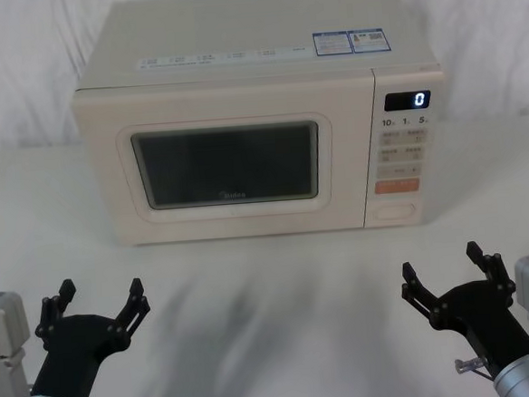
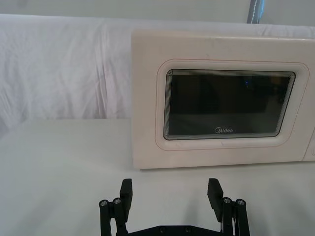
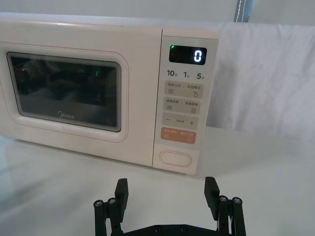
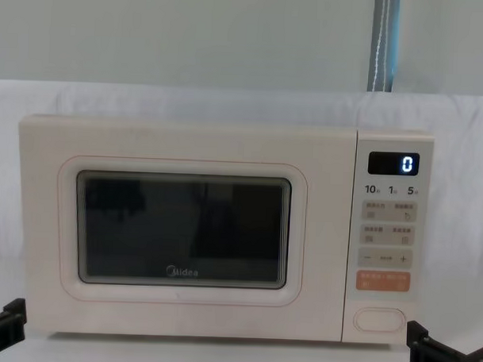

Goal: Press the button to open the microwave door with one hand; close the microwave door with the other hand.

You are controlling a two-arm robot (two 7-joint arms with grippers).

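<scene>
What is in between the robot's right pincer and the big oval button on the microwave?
Nothing. In the right wrist view, only bare white table lies between the open right pincer and the button. The head view agrees.

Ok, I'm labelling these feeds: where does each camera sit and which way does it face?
Head: high, looking down at the microwave door; left gripper and right gripper show.
Chest: low, facing the door and button.
Left wrist: behind its open fingers, facing the door.
Right wrist: behind its open fingers, facing the button.
All four share the door.
</scene>
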